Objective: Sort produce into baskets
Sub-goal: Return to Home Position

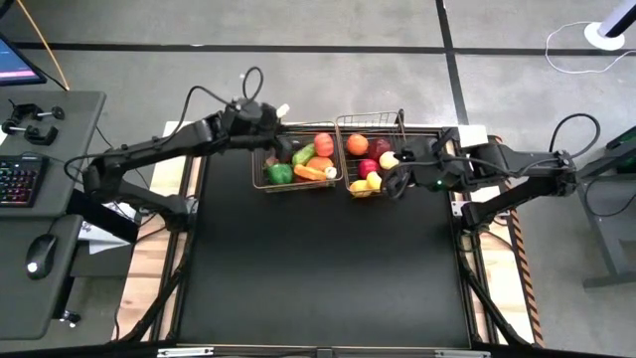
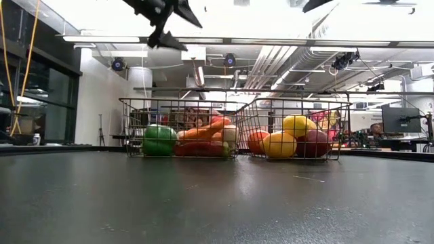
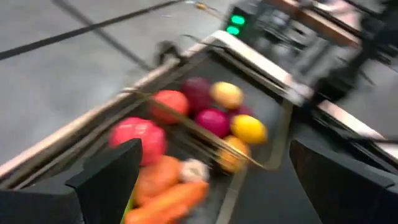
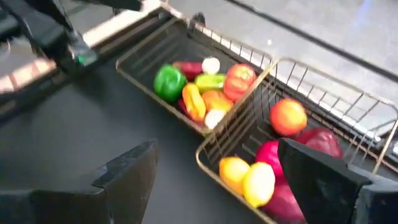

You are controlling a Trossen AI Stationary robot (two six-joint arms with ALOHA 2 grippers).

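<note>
Two wire-mesh baskets stand side by side at the table's far middle. The left basket point(image 1: 258, 183) holds a green pepper point(image 1: 280, 173), a tomato point(image 1: 324, 143), a carrot point(image 4: 193, 101) and garlic point(image 4: 211, 65). The right basket point(image 1: 370, 117) holds an orange point(image 1: 357, 144), red apples point(image 1: 369, 166) and lemons point(image 1: 374, 180). My left gripper point(image 3: 214, 149) hangs open above the left basket's far left part, with nothing between its fingers. My right gripper point(image 4: 216, 149) stands open above the right basket's near right corner, also with nothing in it. In the low view both baskets point(image 2: 135, 122) rest flat on the table.
The black table top point(image 1: 318, 268) lies bare in front of the baskets. A desk with a keyboard point(image 1: 20, 179) and a mouse point(image 1: 40, 254) stands beyond the table's left edge. A white cable point(image 1: 576, 50) lies on the floor at the far right.
</note>
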